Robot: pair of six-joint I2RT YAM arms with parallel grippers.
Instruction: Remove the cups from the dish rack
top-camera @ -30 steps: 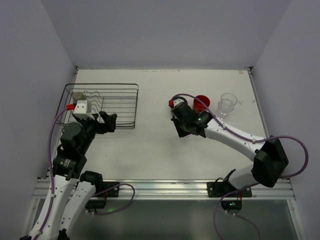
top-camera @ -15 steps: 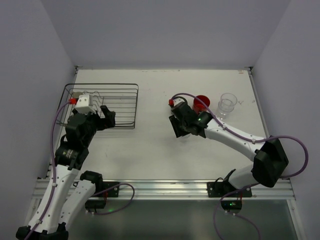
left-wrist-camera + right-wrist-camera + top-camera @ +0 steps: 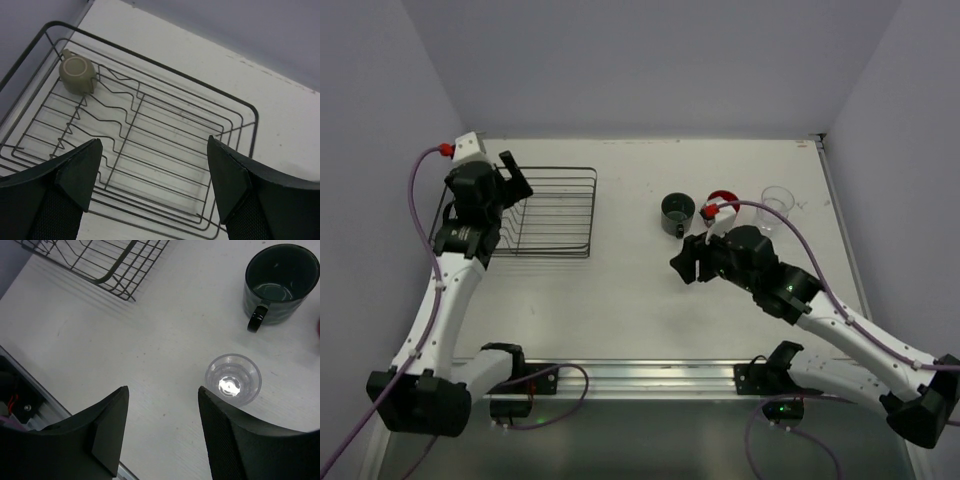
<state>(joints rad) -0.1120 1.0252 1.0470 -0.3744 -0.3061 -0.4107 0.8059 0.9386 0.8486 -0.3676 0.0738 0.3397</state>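
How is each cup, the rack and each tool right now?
Dish rack, holds one cup.
Olive cup, in the rack's corner.
Dark mug, upright on the table, empty.
Small tumbler, upright on the table, empty.
Red mug, on the table, partly hidden.
Glass mug, upright on the table.
Left tool, open, empty.
Right tool, open, empty.

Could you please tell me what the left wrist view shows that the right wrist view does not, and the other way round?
Only the left wrist view: the olive-grey cup in a corner of the dish rack, and the open, empty left gripper. Only the right wrist view: the dark mug and the clear tumbler, both on the table outside the rack, and the open, empty right gripper. Both: the rack (only a corner in the right wrist view) and the white table.
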